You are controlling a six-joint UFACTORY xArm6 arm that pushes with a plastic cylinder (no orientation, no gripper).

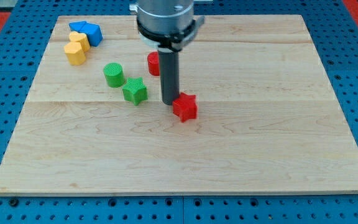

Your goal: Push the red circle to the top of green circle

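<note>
The red circle [153, 63] stands on the wooden board, partly hidden behind my rod. The green circle [113, 74] lies to its left and slightly lower in the view. My tip [169, 102] rests on the board just below and right of the red circle, touching or nearly touching the left side of a red star-shaped block [184, 106]. A green star-shaped block [135, 91] sits just below and right of the green circle, left of my tip.
Two blue blocks [86, 30] and two yellow blocks [76, 48] cluster at the board's top left corner. The wooden board [260, 143] lies on a blue perforated surface.
</note>
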